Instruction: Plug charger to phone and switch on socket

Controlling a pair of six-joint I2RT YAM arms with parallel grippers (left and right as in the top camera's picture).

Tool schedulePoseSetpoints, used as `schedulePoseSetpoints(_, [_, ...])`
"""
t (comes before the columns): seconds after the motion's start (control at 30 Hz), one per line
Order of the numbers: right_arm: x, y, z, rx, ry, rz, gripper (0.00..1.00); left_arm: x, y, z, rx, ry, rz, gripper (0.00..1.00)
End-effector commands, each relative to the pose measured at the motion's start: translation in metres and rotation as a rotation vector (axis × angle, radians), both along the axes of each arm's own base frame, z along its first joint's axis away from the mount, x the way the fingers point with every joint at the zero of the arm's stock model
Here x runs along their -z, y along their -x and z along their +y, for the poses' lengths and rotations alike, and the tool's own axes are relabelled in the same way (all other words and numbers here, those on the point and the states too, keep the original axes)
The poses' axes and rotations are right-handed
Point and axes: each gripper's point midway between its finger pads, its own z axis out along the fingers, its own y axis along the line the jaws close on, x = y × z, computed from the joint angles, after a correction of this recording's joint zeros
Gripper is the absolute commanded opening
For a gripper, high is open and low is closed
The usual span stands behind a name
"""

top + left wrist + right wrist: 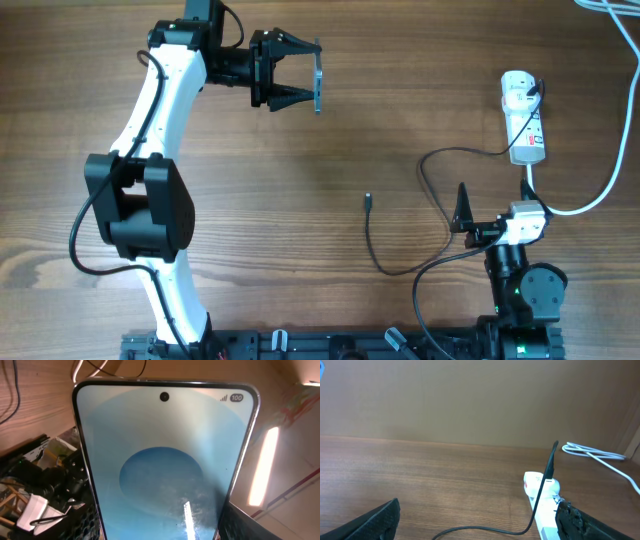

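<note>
My left gripper [305, 75] is shut on the phone [317, 78] and holds it on edge above the table at the upper left. In the left wrist view the phone [165, 460] fills the frame with its blue screen, gripped between the fingers [162, 532]. The socket [524, 118] lies at the right with a black plug in it. The charger cable [371, 240] loops from it across the table to its tip [368, 200], which lies free. My right gripper [495, 208] is open and empty just below the socket [542, 502], with the cable [485, 530] between its fingers' spread.
A thick white cord [600, 190] runs from the socket to the right edge and also shows in the right wrist view [592, 452]. The arms' mounting rail [330, 345] lines the front edge. Dark clutter [45, 495] shows behind the phone.
</note>
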Motion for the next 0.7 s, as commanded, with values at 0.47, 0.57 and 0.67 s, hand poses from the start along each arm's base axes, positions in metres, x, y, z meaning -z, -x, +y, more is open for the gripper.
schedulePoseSetpoints(0.47, [-0.0015, 0.0002, -0.0030, 0.015, -0.003, -0.008, 1.00, -0.0269, 0.0070, 0.0085, -0.008, 0.053, 0.032, 0.68])
schedulePoseSetpoints(0.57, [-0.0015, 0.0002, -0.0030, 0.015, -0.003, -0.008, 1.00, -0.0269, 0.0070, 0.0085, -0.008, 0.053, 0.032, 0.68])
schedulePoseSetpoints(0.67, [-0.0015, 0.0002, -0.0030, 0.015, -0.003, -0.008, 1.00, -0.0269, 0.0070, 0.0085, -0.008, 0.053, 0.031, 0.68])
